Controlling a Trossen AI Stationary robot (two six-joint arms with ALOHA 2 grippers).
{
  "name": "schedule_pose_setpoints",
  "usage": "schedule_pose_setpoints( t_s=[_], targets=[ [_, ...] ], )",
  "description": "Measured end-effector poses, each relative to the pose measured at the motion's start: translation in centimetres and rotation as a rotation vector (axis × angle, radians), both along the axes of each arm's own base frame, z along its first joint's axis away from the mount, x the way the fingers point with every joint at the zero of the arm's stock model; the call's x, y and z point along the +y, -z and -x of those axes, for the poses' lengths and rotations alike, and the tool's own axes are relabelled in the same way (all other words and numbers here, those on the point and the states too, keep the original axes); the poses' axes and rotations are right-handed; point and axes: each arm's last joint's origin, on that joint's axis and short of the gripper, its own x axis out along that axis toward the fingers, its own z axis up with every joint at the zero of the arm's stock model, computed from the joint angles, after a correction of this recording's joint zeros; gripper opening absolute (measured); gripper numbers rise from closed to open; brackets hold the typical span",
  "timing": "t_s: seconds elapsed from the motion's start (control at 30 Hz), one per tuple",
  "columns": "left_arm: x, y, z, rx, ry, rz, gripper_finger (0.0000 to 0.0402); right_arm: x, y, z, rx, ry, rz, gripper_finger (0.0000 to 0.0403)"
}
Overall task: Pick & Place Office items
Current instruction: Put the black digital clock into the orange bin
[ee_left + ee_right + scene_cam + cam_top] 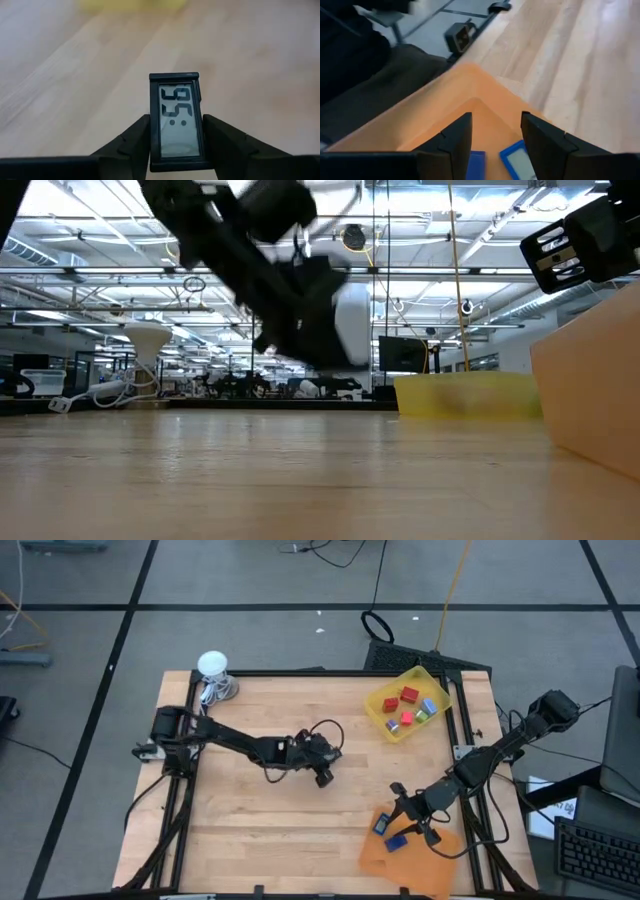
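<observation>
Wood table (250, 810), pale planks, smooth w/ a low satin sheen. Small digital clock (175, 121): matt black plastic frame, glossy grey LCD face. Left gripper fingers (134, 145) matt black plastic. Orange tray (465, 107) smooth matt plastic; yellow tray (384, 723) plastic too, slightly translucent.

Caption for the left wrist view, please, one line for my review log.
Left gripper shut on a small black digital clock, display reading "56", held above the wooden table.
</observation>
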Motion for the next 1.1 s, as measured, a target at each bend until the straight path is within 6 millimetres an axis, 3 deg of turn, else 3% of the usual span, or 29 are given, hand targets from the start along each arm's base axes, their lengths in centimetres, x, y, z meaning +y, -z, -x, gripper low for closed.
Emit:
schedule_pose_setpoints(
  t_s=[0.2,0.43,0.63,0.8,0.97,1.1],
  targets=[
    [-2.6,-4.6,0.6,-0.181,0.124,0.213,0.0154,-0.5,0.0,-0.3,-0.098,0.118,0.170,0.0160],
    [-5.6,-7.3,0.6,-0.373,0.315,0.343,0.0172,-1.6,-0.8,-0.8,-0.317,0.392,0.604,0.0174],
    [-6.4,-7.7,0.6,-0.409,0.333,0.371,0.0155,-1.3,-2.9,-1.7,-0.554,0.430,0.739,0.0235],
    [-6.3,-7.8,0.6,-0.419,0.318,0.393,0.0154,-1.2,-2.6,-3.1,-0.651,0.360,0.768,0.0274],
    [-6.3,-7.8,0.6,-0.419,0.318,0.394,0.0173,-1.6,-1.6,-4.4,-0.669,0.307,0.722,0.0276],
    [-6.3,-7.8,0.6,-0.420,0.320,0.394,0.0160,-2.1,-1.4,-5.2,-0.691,0.322,0.704,0.0260]
  ],
)
